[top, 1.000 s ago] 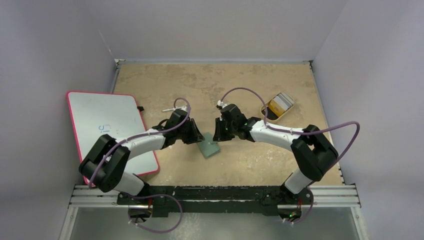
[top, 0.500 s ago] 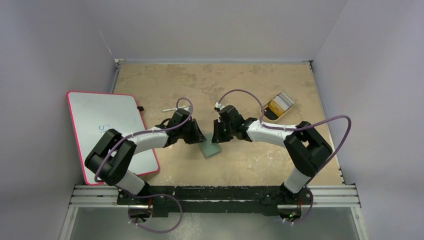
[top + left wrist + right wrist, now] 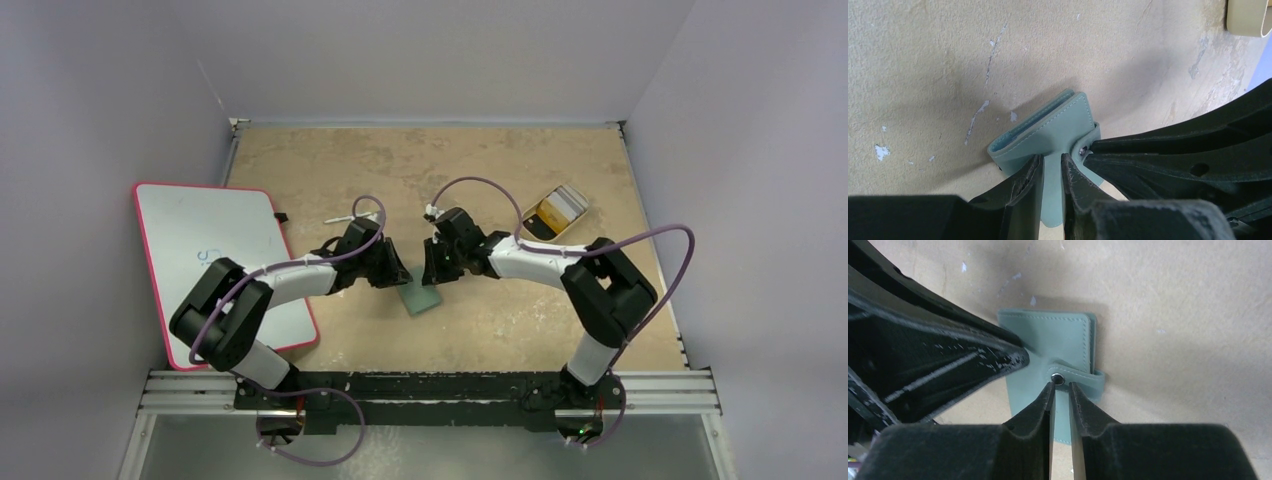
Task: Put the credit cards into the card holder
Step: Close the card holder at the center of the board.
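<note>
Right gripper (image 3: 1060, 385) edged onto shut grey-green folding wallet's (image 3: 1048, 335) snap (image 3: 1058, 379), left gripper (image 3: 1052, 165) opposite; both nearly pressed together, grip unclear, so unsnapping looks next.

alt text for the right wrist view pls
A closed grey-green stitched wallet lies flat on the tan table, and the right gripper, its black fingers narrowly parted, has its tips at the wallet's metal snap button. The left gripper's black finger reaches the wallet from the left.
</note>
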Motion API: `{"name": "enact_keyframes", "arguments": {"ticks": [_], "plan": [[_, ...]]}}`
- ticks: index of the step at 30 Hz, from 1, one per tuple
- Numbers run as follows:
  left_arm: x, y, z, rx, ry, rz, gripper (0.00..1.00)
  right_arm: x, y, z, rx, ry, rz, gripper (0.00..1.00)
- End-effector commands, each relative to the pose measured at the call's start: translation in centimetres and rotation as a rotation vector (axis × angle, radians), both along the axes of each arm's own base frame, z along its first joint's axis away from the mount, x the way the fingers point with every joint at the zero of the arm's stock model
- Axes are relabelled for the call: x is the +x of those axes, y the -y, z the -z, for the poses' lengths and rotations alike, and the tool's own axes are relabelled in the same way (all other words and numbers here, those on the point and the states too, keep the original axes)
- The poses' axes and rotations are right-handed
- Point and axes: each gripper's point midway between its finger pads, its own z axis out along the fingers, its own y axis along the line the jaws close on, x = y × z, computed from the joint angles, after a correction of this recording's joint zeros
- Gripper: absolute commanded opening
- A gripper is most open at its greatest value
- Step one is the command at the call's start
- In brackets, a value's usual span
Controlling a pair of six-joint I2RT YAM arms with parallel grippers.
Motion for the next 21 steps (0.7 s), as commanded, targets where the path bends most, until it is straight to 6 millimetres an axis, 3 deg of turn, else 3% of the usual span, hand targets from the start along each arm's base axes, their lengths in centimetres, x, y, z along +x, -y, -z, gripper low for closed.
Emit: {"name": "enact_keyframes", "arguments": {"ticks": [1,9,16,21], "plan": [[0.6,0.5,0.3,-0.022,0.000,-0.012,0.18,1.0,-0.6,0.0,-0.039,0.011,-0.022,0.17],[0.5,0.1,0.8,0.003,-0.001,-0.019,0.18,0.3,-0.3,1.0,-0.105,-0.017,-0.021,0.11],[1.0,0.5,-0.9,-0.021,0.020,-0.023,0.18,0.6,-0.5,-2.5,-0.063,0.017,0.005,0.15],[1.4,0.3,-1.8,-0.008,0.039,-0.030,0.18,1.5,-0.3,-3.3,-0.060,0.053,0.052,0.19]]}}
